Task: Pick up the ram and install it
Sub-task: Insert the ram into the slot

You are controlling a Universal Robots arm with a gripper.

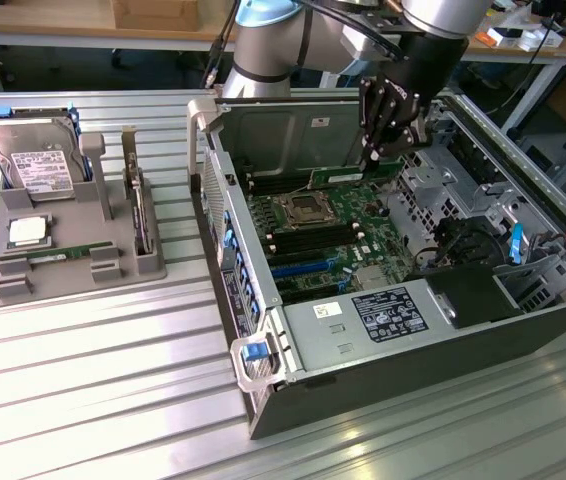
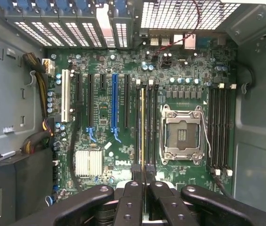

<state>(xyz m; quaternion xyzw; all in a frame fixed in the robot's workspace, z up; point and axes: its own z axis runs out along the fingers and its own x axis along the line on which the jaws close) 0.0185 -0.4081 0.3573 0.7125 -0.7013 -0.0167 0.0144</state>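
My gripper (image 1: 381, 150) hangs inside the open computer case (image 1: 383, 330), over the far part of the motherboard (image 1: 313, 235). It is shut on the ram (image 1: 348, 176), a long green stick held level just above the board. In the wrist view the ram (image 2: 142, 127) appears edge-on as a thin yellowish line between my black fingers (image 2: 132, 205). It lies along the black memory slots (image 2: 150, 127) beside the empty processor socket (image 2: 182, 134). I cannot tell whether its lower edge touches a slot.
A grey tray (image 1: 3, 290) at the exterior view's left holds a silver hard drive (image 1: 35, 160), a square processor chip (image 1: 27, 232), another green stick (image 1: 61, 254) and an upright card (image 1: 141, 215). Drive cages, cables and a blue clip (image 1: 516, 245) crowd the case's right side.
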